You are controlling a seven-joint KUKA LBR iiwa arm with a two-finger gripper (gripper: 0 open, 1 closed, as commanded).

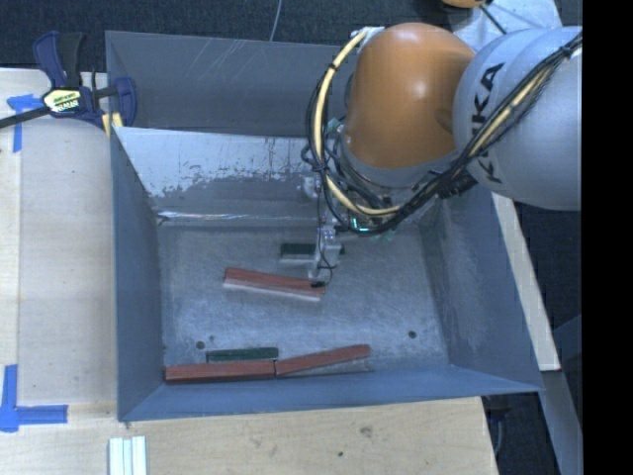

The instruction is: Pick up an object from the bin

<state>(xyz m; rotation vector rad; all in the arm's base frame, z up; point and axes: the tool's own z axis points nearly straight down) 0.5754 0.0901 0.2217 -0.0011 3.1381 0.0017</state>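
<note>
Grey metal bin [134,265], contents and arm.
- Gripper [320,267]: low over the middle of the floor, its tip at the right end of a reddish-brown bar [269,283]; grip open or clenched, cannot tell.
- Reddish-brown bar: lies flat, slightly slanted, mid-floor.
- Small dark block [295,252]: just behind the bar, beside the gripper.
- Front wall: two more brown bars [220,371] [322,360] end to end, with a dark green strip [241,354] just behind the left one.
- Orange cover [407,92]: on the wrist above.

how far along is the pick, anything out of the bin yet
Nothing is out yet. The end effector is low at the right end of the middle brown stick, which lies flat on the bin floor. Lifting it clear is left.
</note>
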